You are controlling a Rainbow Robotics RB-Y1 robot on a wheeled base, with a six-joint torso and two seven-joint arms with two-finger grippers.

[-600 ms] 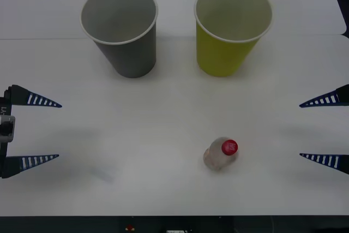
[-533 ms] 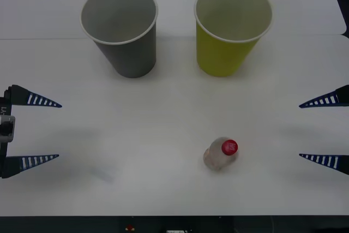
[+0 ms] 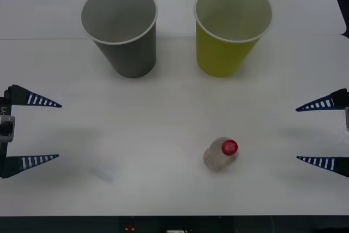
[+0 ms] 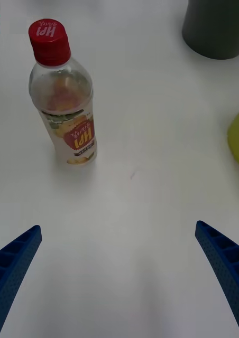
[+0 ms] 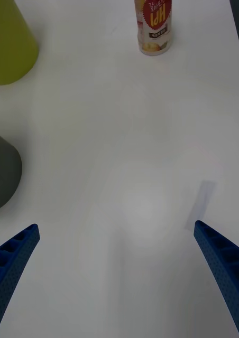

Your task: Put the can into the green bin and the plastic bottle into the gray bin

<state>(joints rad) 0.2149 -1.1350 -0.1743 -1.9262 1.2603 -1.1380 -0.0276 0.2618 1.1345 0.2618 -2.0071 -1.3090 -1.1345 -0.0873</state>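
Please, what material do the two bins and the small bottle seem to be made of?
The gray bin and the green bin look like matte paper cups: thin rolled pale rims, tapered dull walls. The plastic bottle seems clear glossy plastic, since the table shows through it, with a red plastic cap and a printed label, perhaps film.

A: What sort of place are we looking at here?
B: It's looking like a lab or test bench: a plain white table (image 3: pixel 174 118) is filling the front view, bare of any household clutter.
A: What's telling you that?
B: Two paper cups, the gray bin (image 3: pixel 121 28) and green bin (image 3: pixel 231 27), are standing in as props, with blue ribbed robot fingers (image 3: pixel 34 100) poking in from the sides
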